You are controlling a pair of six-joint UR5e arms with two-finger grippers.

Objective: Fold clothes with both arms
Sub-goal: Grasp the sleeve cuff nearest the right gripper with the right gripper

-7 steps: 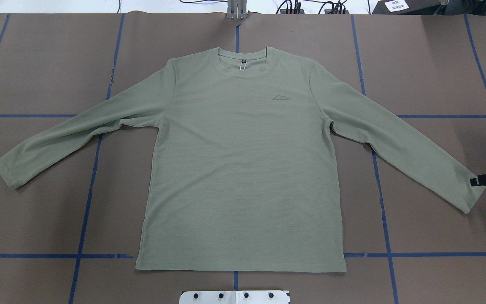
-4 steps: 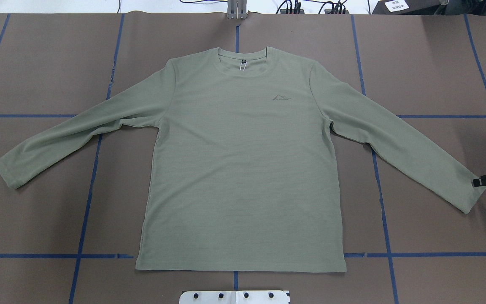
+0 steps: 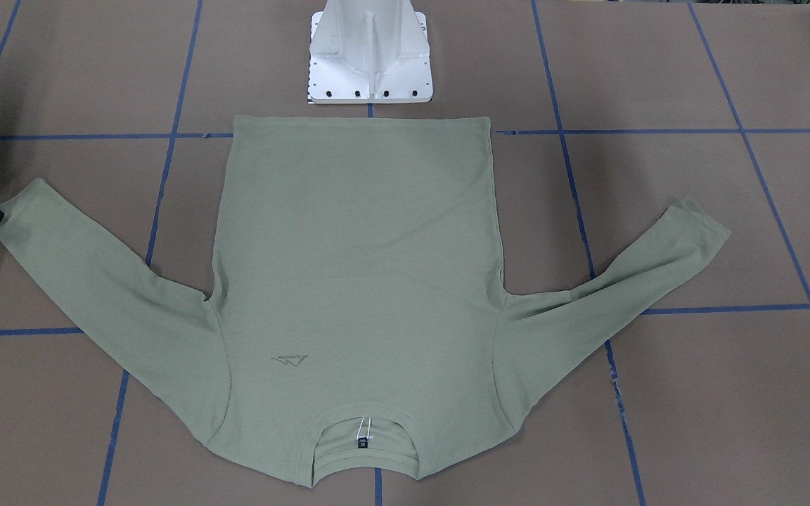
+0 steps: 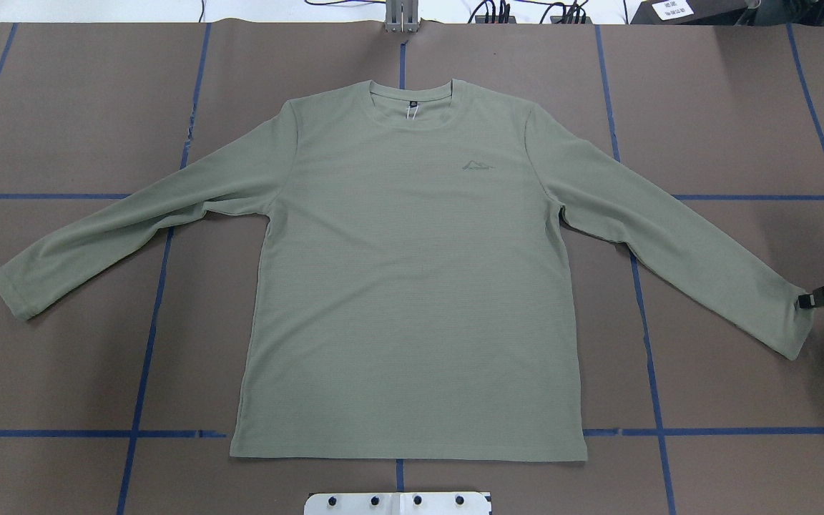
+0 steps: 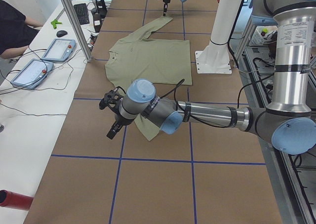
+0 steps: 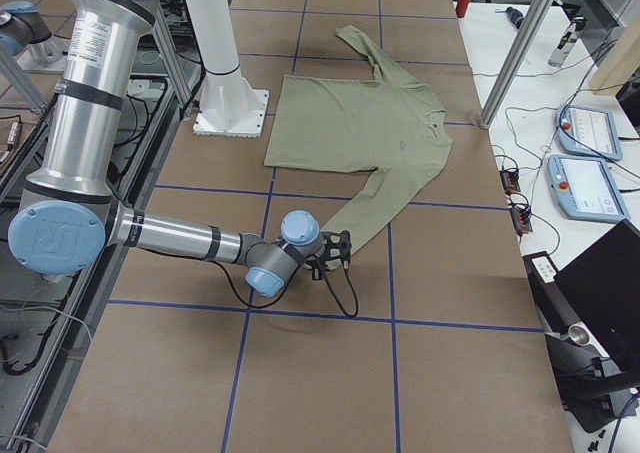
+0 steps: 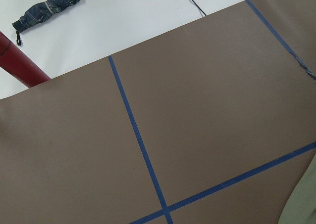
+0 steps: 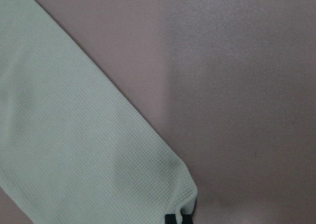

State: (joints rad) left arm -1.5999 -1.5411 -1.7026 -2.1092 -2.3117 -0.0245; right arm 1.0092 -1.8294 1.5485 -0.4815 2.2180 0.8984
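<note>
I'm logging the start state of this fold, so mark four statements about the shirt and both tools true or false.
1. The shirt lies flat and unfolded, sleeves spread. True.
2. Its collar is nearest the robot's base. False: the hem is nearest the base; the collar lies on the far side.
3. The right tool is at one sleeve's cuff. True.
4. The left tool rests on the collar. False: it is out beyond the other cuff, over the brown table cover.
</note>
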